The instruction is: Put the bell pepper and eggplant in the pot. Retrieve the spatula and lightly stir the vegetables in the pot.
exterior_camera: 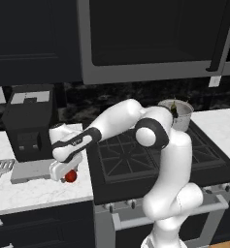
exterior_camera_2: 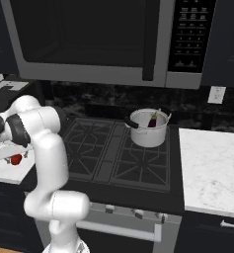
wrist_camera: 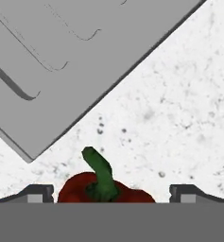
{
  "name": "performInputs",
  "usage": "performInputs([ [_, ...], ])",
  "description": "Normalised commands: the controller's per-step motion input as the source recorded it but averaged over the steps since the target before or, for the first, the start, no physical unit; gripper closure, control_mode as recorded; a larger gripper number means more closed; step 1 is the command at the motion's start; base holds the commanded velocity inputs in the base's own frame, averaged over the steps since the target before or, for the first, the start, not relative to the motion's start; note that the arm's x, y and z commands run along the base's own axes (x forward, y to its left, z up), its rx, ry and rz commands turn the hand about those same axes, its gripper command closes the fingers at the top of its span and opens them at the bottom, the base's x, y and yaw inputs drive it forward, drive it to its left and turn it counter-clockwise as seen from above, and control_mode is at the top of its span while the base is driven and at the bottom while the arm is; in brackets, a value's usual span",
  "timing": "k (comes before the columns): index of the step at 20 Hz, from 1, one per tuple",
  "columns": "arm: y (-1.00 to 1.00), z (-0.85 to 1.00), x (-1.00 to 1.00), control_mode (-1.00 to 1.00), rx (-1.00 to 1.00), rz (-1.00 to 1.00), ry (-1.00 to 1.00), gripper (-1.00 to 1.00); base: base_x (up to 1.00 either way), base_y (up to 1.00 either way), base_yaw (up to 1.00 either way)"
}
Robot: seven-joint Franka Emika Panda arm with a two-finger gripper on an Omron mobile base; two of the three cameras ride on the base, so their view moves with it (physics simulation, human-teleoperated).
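Gripper [wrist_camera: 111, 193] wide, jaws either side of pepper [wrist_camera: 104, 188] on desk [wrist_camera: 179, 118]; eggplant [exterior_camera_2: 152, 120] in pot [exterior_camera_2: 148, 133].

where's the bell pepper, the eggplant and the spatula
bell pepper [wrist_camera: 80, 191]: hand view, on its red shoulder left of the stem
eggplant [exterior_camera_2: 152, 120]: right base view, on its purple body inside the pot
spatula [exterior_camera: 4, 166]: left base view, on its slotted head

The red bell pepper [wrist_camera: 104, 189] sits green stem up on the white counter; the dark purple eggplant [exterior_camera_2: 152, 120] leans inside the silver pot [exterior_camera_2: 149, 134] on the stove; the black-handled spatula [exterior_camera: 2, 172] lies flat on the counter
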Motion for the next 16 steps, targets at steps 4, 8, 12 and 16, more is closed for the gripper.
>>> performInputs([
  [4,-0.11,-0.06,-0.16,-1.0,0.0,-0.02,0.0,1.0,0.0,0.0,0.0],
  [8,-0.49,0.0,-0.41,-1.0,0.0,-0.06,0.0,1.0,0.0,0.0,0.0],
  [12,-0.8,0.27,-0.71,-1.0,0.04,-0.05,-0.13,1.0,0.0,0.0,0.0],
  [16,-0.96,0.56,-0.76,-1.0,0.06,-0.01,-0.31,1.0,0.0,0.0,0.0],
])
